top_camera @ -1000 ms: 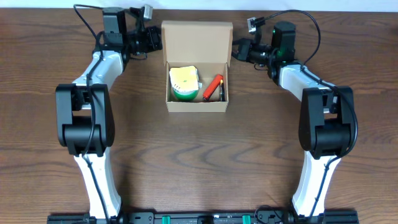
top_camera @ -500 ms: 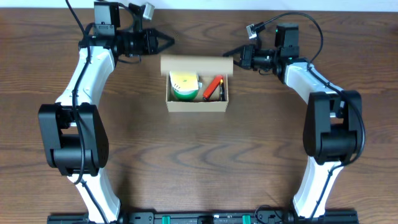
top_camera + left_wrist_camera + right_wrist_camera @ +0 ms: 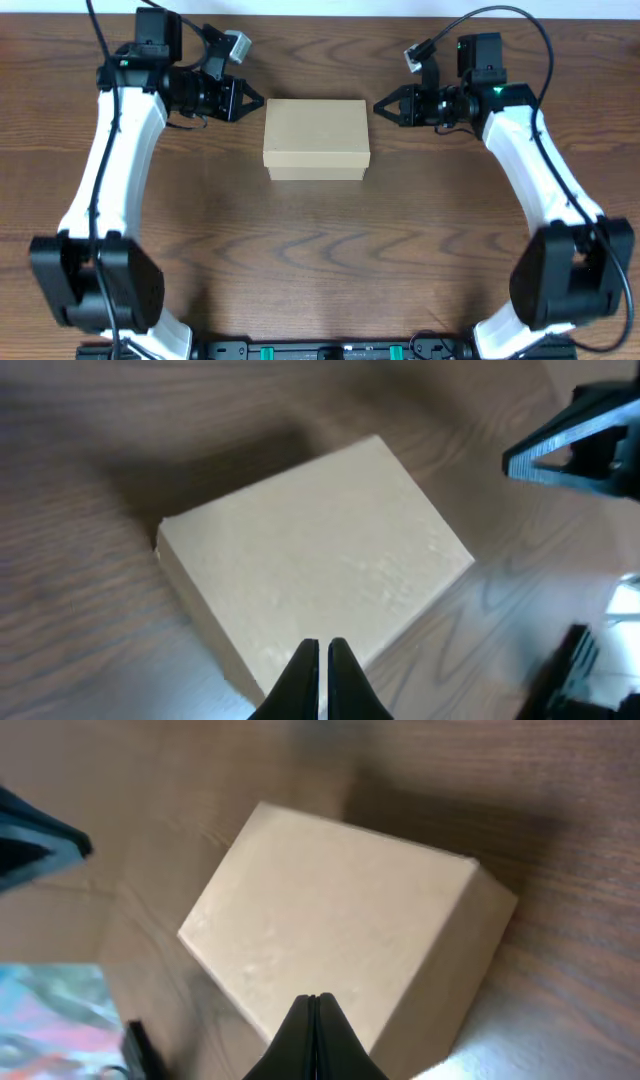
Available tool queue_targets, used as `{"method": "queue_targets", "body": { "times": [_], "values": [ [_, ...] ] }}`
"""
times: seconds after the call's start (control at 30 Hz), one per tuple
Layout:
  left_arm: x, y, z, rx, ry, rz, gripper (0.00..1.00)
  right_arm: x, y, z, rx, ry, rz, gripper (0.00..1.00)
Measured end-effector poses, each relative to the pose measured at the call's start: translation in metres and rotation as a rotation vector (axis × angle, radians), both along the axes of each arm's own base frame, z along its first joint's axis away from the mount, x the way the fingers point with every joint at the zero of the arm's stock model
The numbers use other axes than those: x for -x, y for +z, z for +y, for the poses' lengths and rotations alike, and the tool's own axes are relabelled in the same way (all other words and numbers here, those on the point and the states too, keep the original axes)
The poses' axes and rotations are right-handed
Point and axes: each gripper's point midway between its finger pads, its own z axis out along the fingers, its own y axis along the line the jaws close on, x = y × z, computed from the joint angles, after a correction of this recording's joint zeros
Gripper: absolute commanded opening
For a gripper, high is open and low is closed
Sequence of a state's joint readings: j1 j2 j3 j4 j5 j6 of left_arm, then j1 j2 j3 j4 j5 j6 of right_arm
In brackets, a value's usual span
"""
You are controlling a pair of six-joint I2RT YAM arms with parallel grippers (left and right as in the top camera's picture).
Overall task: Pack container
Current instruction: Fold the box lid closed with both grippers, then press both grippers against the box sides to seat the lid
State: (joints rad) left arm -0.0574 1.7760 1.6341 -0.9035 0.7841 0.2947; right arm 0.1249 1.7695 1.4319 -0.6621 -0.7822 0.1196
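The container [image 3: 316, 134] is a tan cardboard box in the middle of the wooden table, with its lid down flat so the contents are hidden. It also shows in the left wrist view [image 3: 320, 560] and the right wrist view [image 3: 340, 945]. My left gripper [image 3: 258, 101] is shut and empty, its tips just off the box's upper left corner [image 3: 323, 652]. My right gripper [image 3: 378, 106] is shut and empty, its tips just off the box's upper right corner [image 3: 316, 1005].
The box stands on a dark wooden table [image 3: 320, 250]. Both arm bases sit at the table's near edge. In the left wrist view the right gripper's black fingers [image 3: 570, 445] show beyond the box.
The box lid has gone from standing open to folded down flat, hiding the green roll and red tool inside. Both arms have swung outward and their grippers now point at the box's top corners.
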Motion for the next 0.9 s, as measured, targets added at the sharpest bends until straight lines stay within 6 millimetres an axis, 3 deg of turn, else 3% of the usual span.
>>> {"method": "queue_targets", "body": {
  "times": [0.17, 0.3, 0.37, 0.47, 0.63, 0.7, 0.9],
  "values": [
    [0.010, -0.016, -0.020, -0.065, -0.080, 0.008, 0.06, 0.018, -0.012, 0.023, 0.102, 0.080, -0.018, 0.01],
    [0.017, -0.050, -0.038, -0.100, -0.135, 0.067, 0.06, 0.027, -0.033, 0.031, 0.169, 0.105, -0.001, 0.01],
    [0.021, -0.073, -0.040, -0.118, -0.151, 0.120, 0.06, 0.029, -0.045, 0.030, 0.203, 0.105, 0.016, 0.01],
    [0.024, -0.091, -0.039, -0.130, -0.153, 0.165, 0.06, 0.030, -0.059, 0.026, 0.233, 0.098, 0.039, 0.01],
    [0.029, -0.107, -0.038, -0.136, -0.156, 0.207, 0.06, 0.033, -0.084, 0.023, 0.261, 0.098, 0.094, 0.01],
    [0.031, -0.115, -0.038, -0.133, -0.159, 0.230, 0.06, 0.034, -0.086, 0.023, 0.260, 0.099, 0.096, 0.01],
    [0.030, -0.115, -0.038, -0.119, -0.157, 0.230, 0.06, 0.033, -0.086, 0.023, 0.262, 0.098, 0.094, 0.01]
  ]
}}
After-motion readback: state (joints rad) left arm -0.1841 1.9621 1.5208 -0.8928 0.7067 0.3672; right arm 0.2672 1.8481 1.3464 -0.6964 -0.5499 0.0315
